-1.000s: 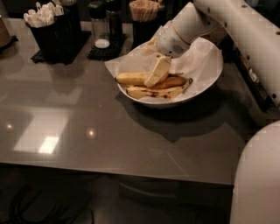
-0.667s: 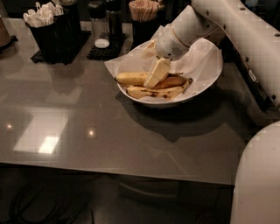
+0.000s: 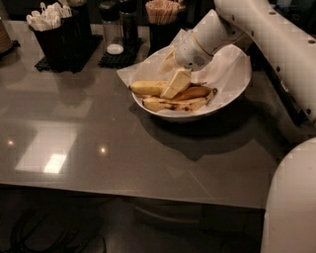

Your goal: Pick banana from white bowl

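Observation:
The white bowl [image 3: 232,101] stands at the table's back right, lined with crinkled white paper, and holds three bananas. The plump, even yellow banana [image 3: 145,88] lies at the bowl's left, its right end hidden behind my gripper. An orange-toned banana [image 3: 195,92] lies to its right, and a flatter banana with dark blotches [image 3: 170,105] lies in front. My gripper [image 3: 174,80] reaches down from the upper right into the bowl and sits right at the yellow banana's right end, touching or nearly touching it.
A black holder with white plastic cutlery stands at the back left. Shakers [image 3: 112,29] on a black mat and a cup of wooden sticks [image 3: 162,12] stand behind the bowl. My arm [image 3: 276,44] crosses the right side. The dark glossy table [image 3: 98,148] stretches forward.
The gripper has sunk very slightly onto the yellow banana. The bowl and the bananas have not moved.

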Motion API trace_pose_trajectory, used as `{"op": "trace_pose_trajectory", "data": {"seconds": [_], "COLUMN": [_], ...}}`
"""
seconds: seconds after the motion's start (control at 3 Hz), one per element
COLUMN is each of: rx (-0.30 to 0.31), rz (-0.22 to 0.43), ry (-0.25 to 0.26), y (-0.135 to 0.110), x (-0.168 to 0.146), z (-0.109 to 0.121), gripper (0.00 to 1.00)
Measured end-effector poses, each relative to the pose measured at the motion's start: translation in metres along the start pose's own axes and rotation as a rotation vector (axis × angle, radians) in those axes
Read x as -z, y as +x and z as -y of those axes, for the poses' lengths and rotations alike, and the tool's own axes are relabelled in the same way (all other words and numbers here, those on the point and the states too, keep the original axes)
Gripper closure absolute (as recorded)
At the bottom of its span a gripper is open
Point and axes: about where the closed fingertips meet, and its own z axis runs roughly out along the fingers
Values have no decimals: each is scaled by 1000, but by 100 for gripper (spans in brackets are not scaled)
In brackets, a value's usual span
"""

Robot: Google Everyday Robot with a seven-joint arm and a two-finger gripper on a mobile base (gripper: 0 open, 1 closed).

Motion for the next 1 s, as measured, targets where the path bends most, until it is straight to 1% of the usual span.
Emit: {"op": "trace_pose_trajectory", "data": {"seconds": [0.67,1.0], "rx": [-8,-14], "rz": [1,34], "ry": [1,4], "y": [2,2], "x": [-2,14], "z": [-1,2], "gripper": [87,100]}}
